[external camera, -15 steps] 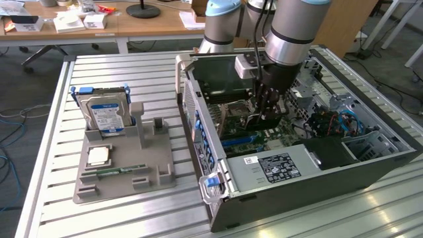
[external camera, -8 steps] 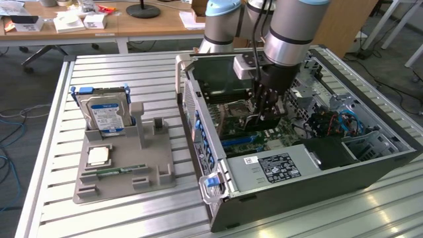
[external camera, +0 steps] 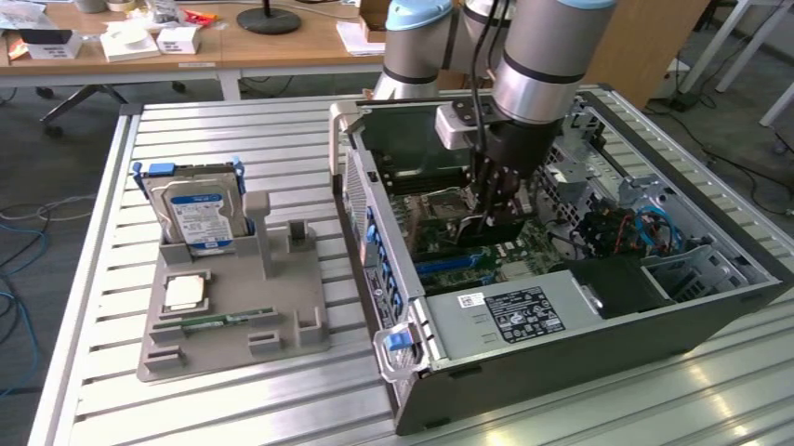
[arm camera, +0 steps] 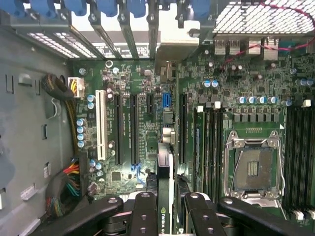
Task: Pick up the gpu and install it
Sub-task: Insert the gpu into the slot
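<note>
- The tool [arm camera: 170, 209] is closed narrowly on the gpu [arm camera: 165, 172]. Its dark fingers [arm camera: 145, 211] press both flat faces of the card, which is seen edge-on in the wrist view with a green logo strip between them.
- In the exterior view the tool [external camera: 496, 200] is down inside the open computer case [external camera: 596, 334], pointing at the motherboard [arm camera: 147, 83].
- The gpu runs from between the fingers out over the board. It lies roughly parallel to the long black expansion slots [arm camera: 133, 128], between two of them. I cannot tell whether its edge connector touches any slot yet.
- The step in hand looks like seating the card, and alignment matters most:
  - Keep the card square to the board and its bottom edge directly over one slot, not over the gap beside it.
  - The bracket end should meet the rear openings under the blue latches [arm camera: 123, 19], so the metal tab does not catch on the case wall.
  - Press straight and evenly along the card's length. A tilt could jam one end or stress the connector.
- Further out, the cpu socket [arm camera: 253, 167] lies well to one side of the card, clear of it.
- Outside the case, a hard drive [external camera: 196, 209] stands in a grey fixture [external camera: 236, 316] on the bench [external camera: 248, 130], well apart from the tool.
</note>
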`<state>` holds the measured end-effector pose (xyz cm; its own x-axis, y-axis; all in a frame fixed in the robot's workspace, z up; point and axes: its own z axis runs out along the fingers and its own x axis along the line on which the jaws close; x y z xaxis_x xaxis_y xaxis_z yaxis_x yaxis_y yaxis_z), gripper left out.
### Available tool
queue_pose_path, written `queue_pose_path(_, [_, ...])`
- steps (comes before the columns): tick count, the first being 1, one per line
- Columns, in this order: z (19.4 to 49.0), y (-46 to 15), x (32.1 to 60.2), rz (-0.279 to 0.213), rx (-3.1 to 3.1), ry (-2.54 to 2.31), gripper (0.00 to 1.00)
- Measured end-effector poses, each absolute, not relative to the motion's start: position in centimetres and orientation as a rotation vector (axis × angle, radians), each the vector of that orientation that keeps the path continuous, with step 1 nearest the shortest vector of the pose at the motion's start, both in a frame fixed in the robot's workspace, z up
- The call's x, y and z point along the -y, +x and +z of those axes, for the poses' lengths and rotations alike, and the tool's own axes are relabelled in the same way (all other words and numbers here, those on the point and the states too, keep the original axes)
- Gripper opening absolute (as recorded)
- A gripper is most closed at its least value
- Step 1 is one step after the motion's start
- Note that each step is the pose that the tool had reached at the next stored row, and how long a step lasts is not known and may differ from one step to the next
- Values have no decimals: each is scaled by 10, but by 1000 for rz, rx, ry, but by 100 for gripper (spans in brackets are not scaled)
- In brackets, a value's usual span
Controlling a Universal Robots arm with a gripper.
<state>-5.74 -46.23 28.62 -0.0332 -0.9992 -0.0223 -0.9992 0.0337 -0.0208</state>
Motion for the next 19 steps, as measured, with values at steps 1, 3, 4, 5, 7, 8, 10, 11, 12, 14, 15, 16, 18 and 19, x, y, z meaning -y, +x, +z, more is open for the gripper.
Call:
queue_pose_path(1, [286, -59, 462, 1, -2236, -2163, 26])
queue_pose_path(3, [286, -62, 462, 1, -2236, -2163, 26])
queue_pose_path(4, [286, -63, 462, 1, -2236, -2163, 26])
queue_pose_path(5, [286, -64, 462, 1, -2236, -2163, 26])
queue_pose_path(7, [286, -64, 462, 1, -2236, -2163, 26])
queue_pose_path(8, [286, -64, 462, 1, -2236, -2163, 26])
queue_pose_path(10, [286, -65, 463, 1, -2236, -2163, 26])
queue_pose_path(11, [286, -66, 463, 1, -2236, -2163, 26])
queue_pose_path(12, [286, -67, 463, 1, -2236, -2163, 26])
queue_pose_path(14, [286, -68, 463, 1, -2236, -2163, 26])
queue_pose_path(15, [286, -68, 463, 1, -2236, -2163, 26])
queue_pose_path(16, [286, -68, 464, 1, -2236, -2163, 26])
queue_pose_path(18, [286, -68, 464, 1, -2236, -2163, 26])
queue_pose_path(19, [286, -69, 464, 1, -2236, -2163, 26])
